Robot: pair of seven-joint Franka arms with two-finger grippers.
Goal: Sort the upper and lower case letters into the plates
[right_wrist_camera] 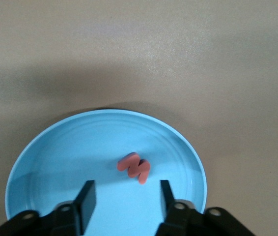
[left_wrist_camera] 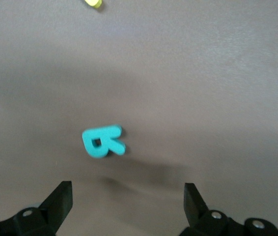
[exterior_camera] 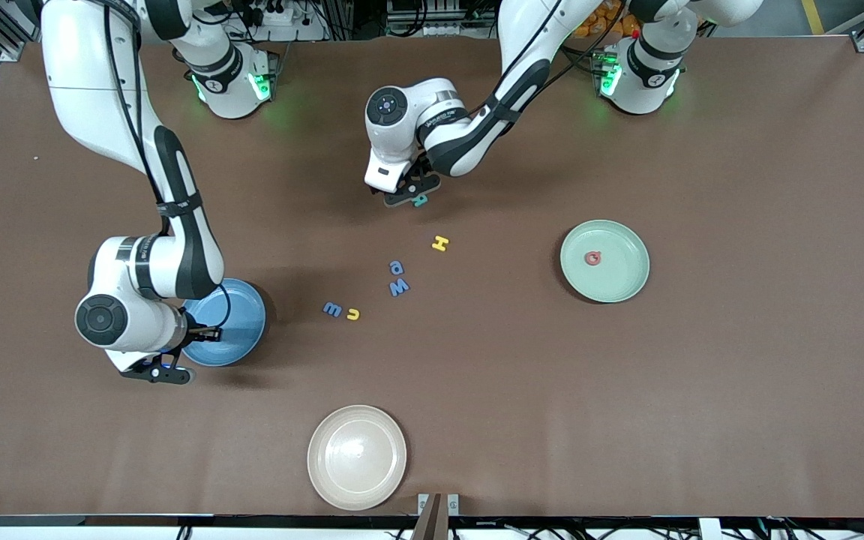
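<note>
Below my left pincer [left_wrist_camera: 126, 199], jaws spread wide, a teal letter [left_wrist_camera: 103, 141] lies flat on the surface [exterior_camera: 627, 390] — its long axis runs across the gap, legs toward one fingertip. My right pincer [right_wrist_camera: 124, 199] hangs part-open over the blue plate [right_wrist_camera: 55, 162], a red letter [right_wrist_camera: 134, 167] lying just ahead of its tips. I count two sorted — the other in the mint plate [exterior_camera: 623, 281] — and six left.
</note>
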